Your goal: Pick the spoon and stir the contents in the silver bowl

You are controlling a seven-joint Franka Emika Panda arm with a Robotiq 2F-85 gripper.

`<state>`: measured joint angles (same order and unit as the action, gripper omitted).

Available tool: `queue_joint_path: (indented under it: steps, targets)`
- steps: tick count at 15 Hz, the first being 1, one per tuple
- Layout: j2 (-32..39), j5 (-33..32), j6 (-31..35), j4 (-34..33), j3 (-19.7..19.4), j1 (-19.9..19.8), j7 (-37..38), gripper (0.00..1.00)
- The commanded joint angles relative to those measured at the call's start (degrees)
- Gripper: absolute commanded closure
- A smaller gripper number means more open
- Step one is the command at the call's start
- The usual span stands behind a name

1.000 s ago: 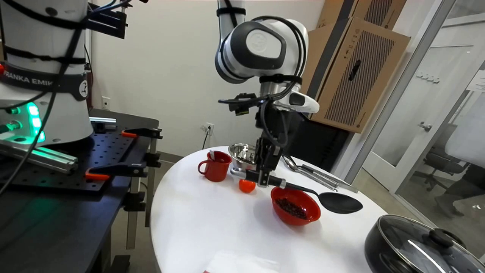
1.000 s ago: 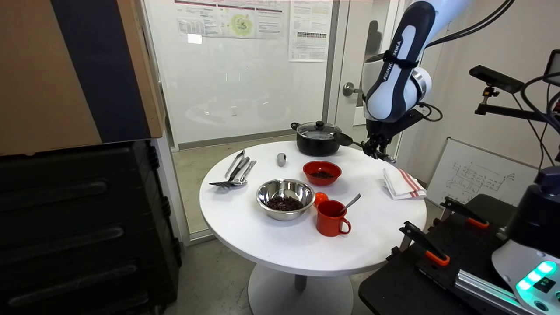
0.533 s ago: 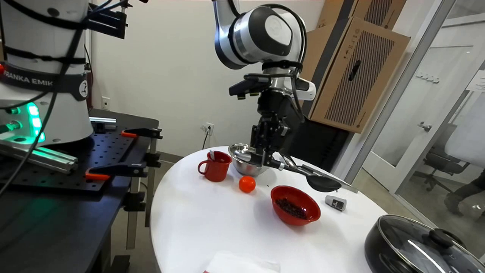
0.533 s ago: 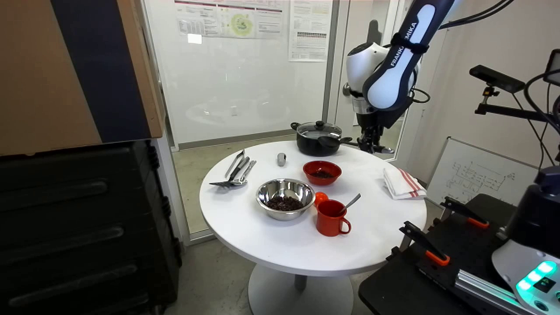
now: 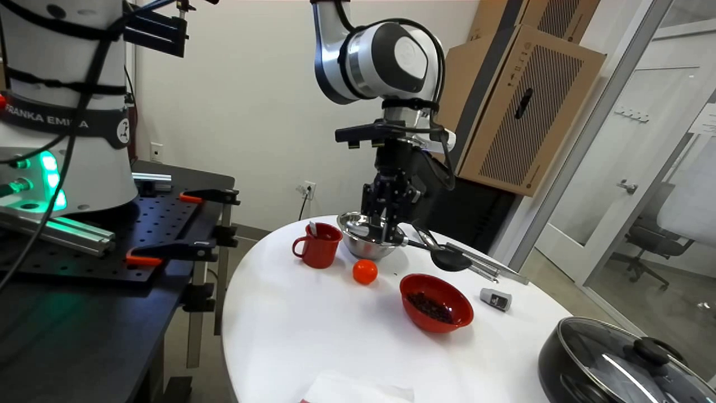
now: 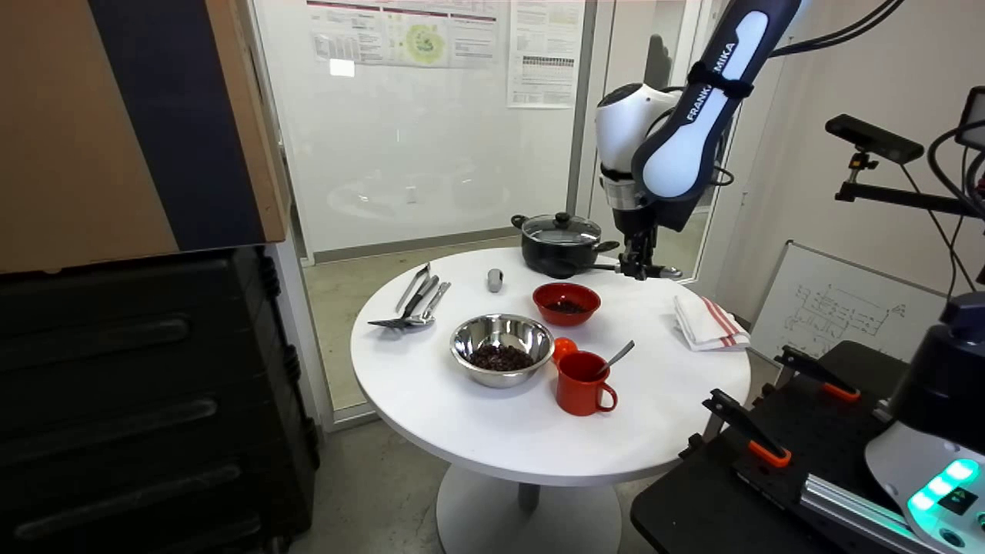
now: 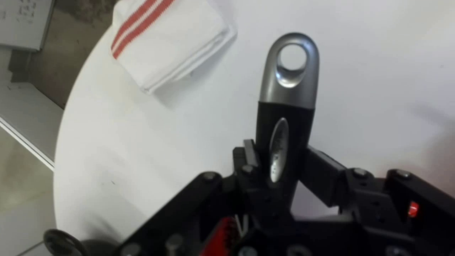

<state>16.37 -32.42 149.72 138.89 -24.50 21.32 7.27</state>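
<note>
Tbl (image 6: 662, 385) has red bowl (image 6: 566, 318) btwn pot (image 6: 540, 252) & silver bowl (image 6: 500, 378), mug (image 6: 579, 394) nearby.

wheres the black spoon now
In the wrist view, the black spoon is right of centre, its handle held in the gripper, the striped towel to its upper left; in an exterior view, its scoop shows right of the silver bowl.

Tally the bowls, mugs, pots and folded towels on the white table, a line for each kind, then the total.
Bowls: 2, the silver bowl and the red bowl
Mugs: 1, the red mug
Pots: 1, the black pot
Folded towels: 1, the striped towel
Total: 5
</note>
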Motion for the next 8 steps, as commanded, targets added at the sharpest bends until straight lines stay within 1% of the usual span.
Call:
queue_joint_path:
  steps: [1,3,5,8]
  targets:
    - [-2.76,-3.93,-4.85,-2.73,10.21,-5.43,-5.19,0.92]
    - [-3.95,-4.29,-6.95,-3.97,14.87,-7.53,-9.71,0.92]
    - [-4.88,-1.79,-10.00,-5.03,19.40,-9.48,-16.49,0.92]
    - [-4.54,0.12,-14.85,-7.24,24.05,-11.81,-26.15,0.92]
